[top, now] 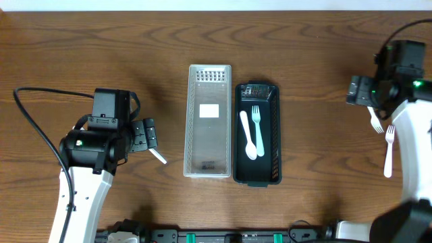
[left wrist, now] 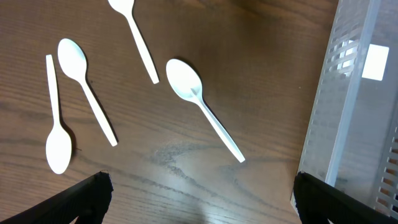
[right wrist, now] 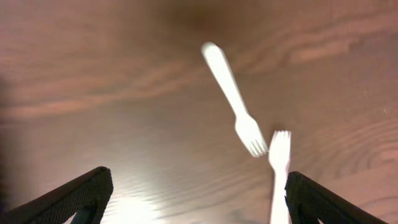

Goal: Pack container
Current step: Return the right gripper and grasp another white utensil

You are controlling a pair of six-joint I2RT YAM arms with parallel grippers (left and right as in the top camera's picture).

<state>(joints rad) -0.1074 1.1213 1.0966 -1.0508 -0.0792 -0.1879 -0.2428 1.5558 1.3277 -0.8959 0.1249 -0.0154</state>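
Overhead. Mid-table on dark wood (top: 304, 40): a black slotted container (top: 273, 145), lying lengthwise just beside a translucent tray (top: 196, 135) on its left, long sides parallel. Inside the black container, a packed white spoon (top: 247, 135) and a packed white fork (top: 256, 123), side by side; fork tines toward the top of the picture, spoon bowl toward the bottom. On the tray floor, a white label (top: 208, 111). Left arm (top: 88, 145) well to the left of the tray. Right arm (top: 405, 101) at the far right edge, with an exposed fork (top: 389, 152) on the wood beside it and a half-hidden fork (top: 376, 121) partly under it.

Left wrist. Left gripper (left wrist: 199, 199) spread wide, fingertips (left wrist: 87, 196) at the lower corners, nothing between them. Below, four loose white spoons flat on the wood: a middle spoon (left wrist: 186, 81), a top spoon (left wrist: 140, 43) cut off by the frame, a slanted spoon (left wrist: 73, 57) and an outermost spoon (left wrist: 58, 148) close beside it. Translucent tray along the right edge.

Right wrist. Right gripper (right wrist: 199, 199) likewise wide apart, fingers (right wrist: 68, 199) dark at the lower corners, gripping nothing. Both loose forks on the wood beneath, one blurred and slanted, the other upright at the bottom edge; tines close together, touching or not impossible to tell.
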